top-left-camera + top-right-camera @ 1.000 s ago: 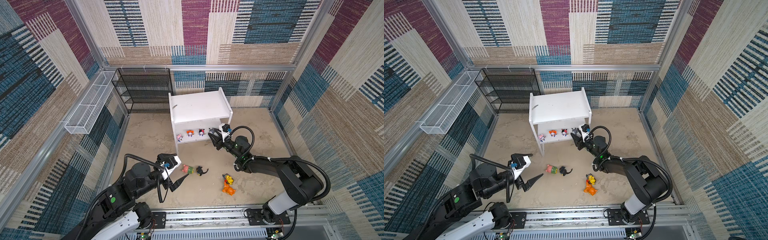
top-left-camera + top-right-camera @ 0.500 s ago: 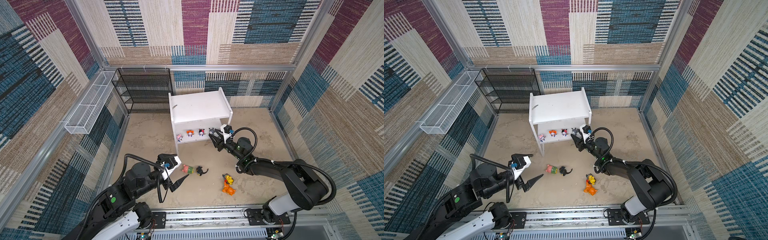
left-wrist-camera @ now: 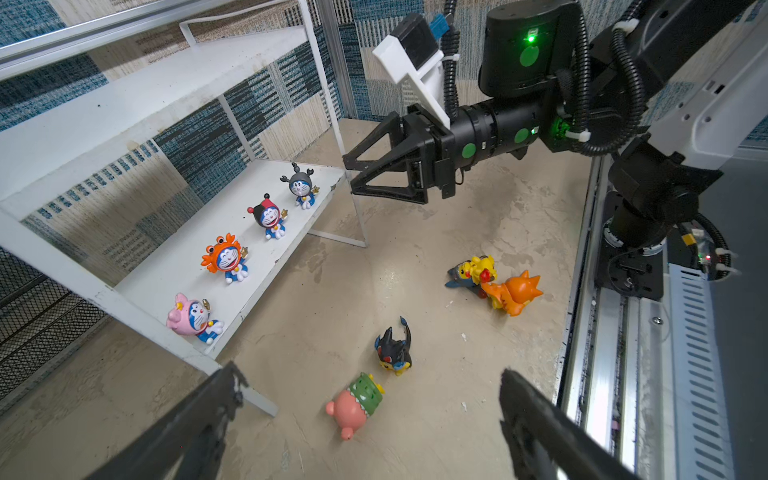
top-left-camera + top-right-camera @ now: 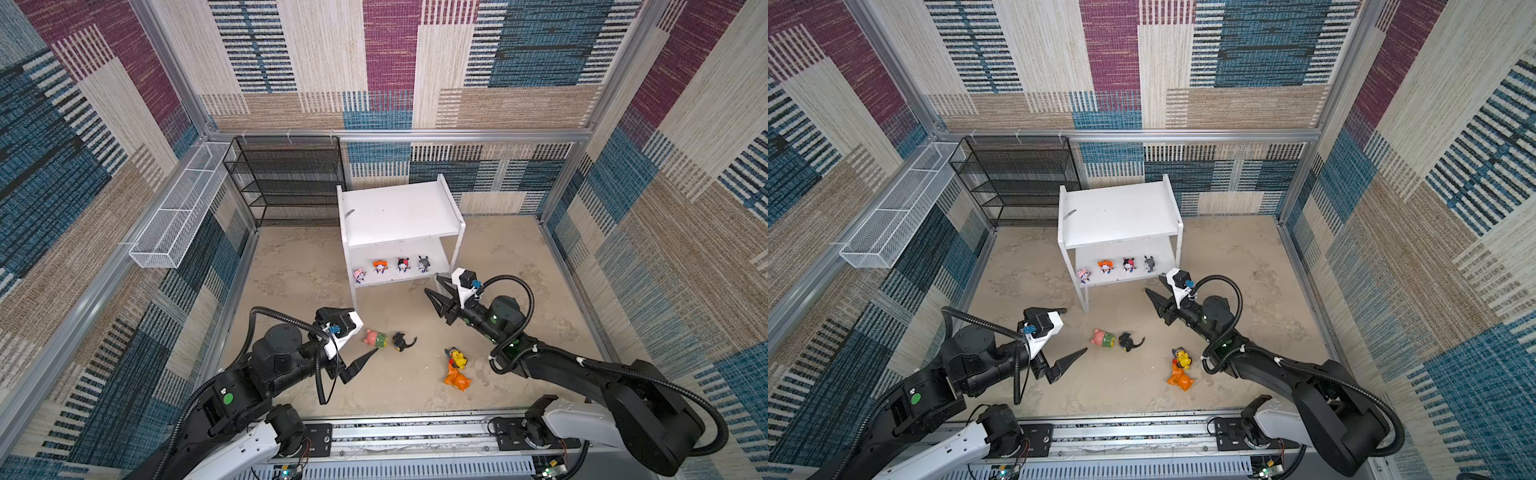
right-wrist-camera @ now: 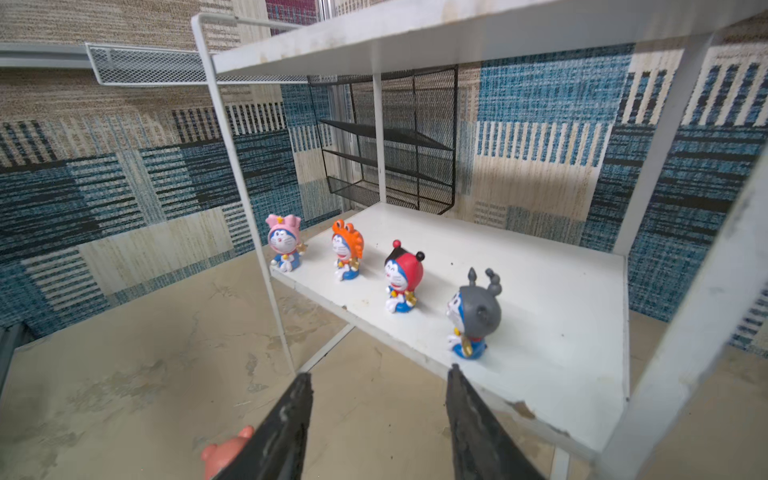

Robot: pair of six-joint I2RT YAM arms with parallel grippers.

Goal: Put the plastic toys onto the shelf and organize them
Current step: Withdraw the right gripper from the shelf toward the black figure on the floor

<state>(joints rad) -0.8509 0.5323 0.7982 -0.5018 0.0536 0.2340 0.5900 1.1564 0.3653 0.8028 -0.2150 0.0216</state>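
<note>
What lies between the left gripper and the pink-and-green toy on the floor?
Nothing but bare floor separates the left gripper from the pink-and-green toy, as both top views and the left wrist view show. The black toy lies beyond it.

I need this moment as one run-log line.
left pincer: open, empty | right pincer: open, empty, near shelf | shelf toys: four, lower board | floor toys: four

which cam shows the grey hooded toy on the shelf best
The right wrist view: the grey-hooded toy is close and large. The left wrist view shows it smaller, face-on; in both top views it is tiny.
</note>
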